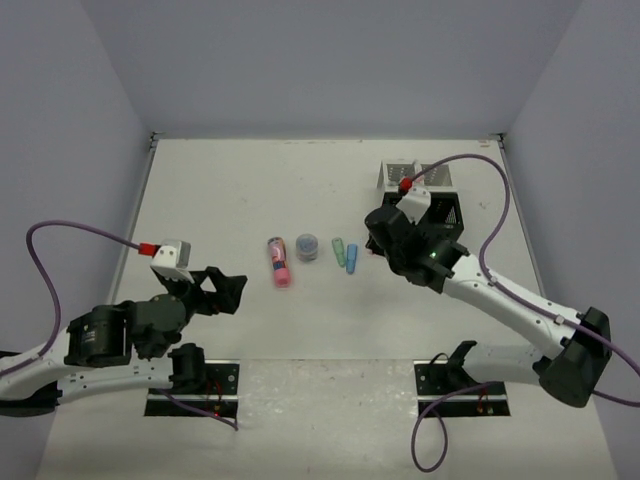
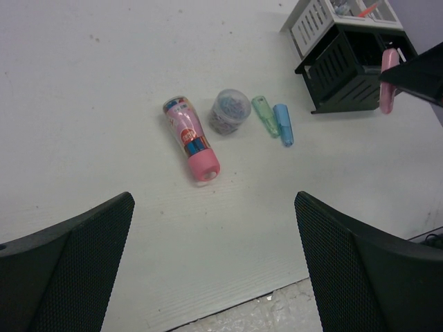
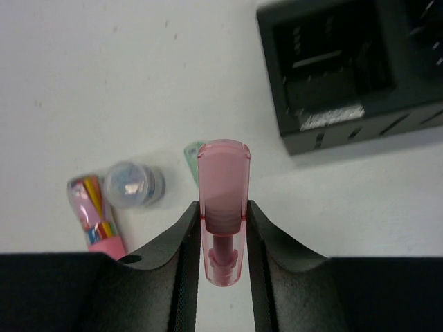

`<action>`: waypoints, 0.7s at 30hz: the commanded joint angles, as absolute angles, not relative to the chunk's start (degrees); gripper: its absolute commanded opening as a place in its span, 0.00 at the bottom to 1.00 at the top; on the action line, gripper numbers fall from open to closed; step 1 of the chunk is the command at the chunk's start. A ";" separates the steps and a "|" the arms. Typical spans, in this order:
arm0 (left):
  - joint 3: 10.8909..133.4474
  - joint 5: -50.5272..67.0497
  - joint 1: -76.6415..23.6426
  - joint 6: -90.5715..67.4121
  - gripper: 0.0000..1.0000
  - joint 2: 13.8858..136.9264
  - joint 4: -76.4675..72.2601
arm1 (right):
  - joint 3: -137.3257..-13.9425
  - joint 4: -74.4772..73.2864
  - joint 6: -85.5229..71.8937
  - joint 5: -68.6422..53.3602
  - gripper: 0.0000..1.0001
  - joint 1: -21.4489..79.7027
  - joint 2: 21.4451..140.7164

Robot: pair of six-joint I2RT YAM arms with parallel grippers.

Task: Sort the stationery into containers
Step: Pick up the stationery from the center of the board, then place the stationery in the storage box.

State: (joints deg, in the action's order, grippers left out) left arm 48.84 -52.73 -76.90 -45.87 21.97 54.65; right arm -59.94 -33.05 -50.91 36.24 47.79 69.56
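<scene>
Right wrist view tells most of it: the right tool (image 3: pixel 222 211) is clamped on a stubby translucent pink marker (image 3: pixel 223 173). The jaws press its lower half from either side, so its long axis runs crosswise to the fingers with an end sticking out on each side of them. It is held up off the pale bench (image 3: pixel 138 69).

From that marker the black mesh organiser box (image 3: pixel 360 131) lies ahead and off to the right, its compartments open upward and not yet under the tip. I'd say the carry has to swing forward and right before the marker can be let go. Seen from the left wrist, the marker hangs just beside the black box's near corner, apart from it as far as I can tell.

The white mesh organiser box (image 1: pixel 398 177) stands just behind the black one, with an orange pen (image 2: pixel 369 10) poking out of it. The right arm is plainly the nearer one to both boxes. The left tool (image 2: pixel 214 270) hangs with its jaws wide apart and nothing between them, well back from everything.

Lying in a row on the bench are a pink-capped tube with a colourful label (image 2: pixel 192 138), a small round clear pot (image 2: pixel 230 111), and a green marker (image 2: pixel 264 115) just beside a blue marker (image 2: pixel 283 125)
</scene>
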 commanded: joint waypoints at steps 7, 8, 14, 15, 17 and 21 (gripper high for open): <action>49.13 -54.05 -77.08 -45.97 1.00 16.57 52.82 | -75.87 -18.07 -27.21 42.63 0.00 18.64 78.23; 49.13 -54.05 -77.08 -45.95 1.00 16.52 52.82 | -77.48 -17.60 -26.86 42.89 0.00 16.71 80.06; 49.11 -54.00 -77.08 -45.98 1.00 16.21 52.84 | -84.44 -11.75 -24.03 41.49 0.00 11.73 90.44; 49.05 -54.13 -77.08 -46.05 1.00 16.02 52.90 | -85.81 -9.87 -21.69 41.17 0.00 11.53 93.94; 49.10 -54.20 -77.08 -46.18 1.00 15.60 53.03 | -88.10 -9.26 -21.07 41.13 0.00 11.09 97.40; 49.01 -54.18 -77.08 -46.14 1.00 14.31 52.91 | -88.69 -9.28 -23.31 39.77 0.00 10.55 101.15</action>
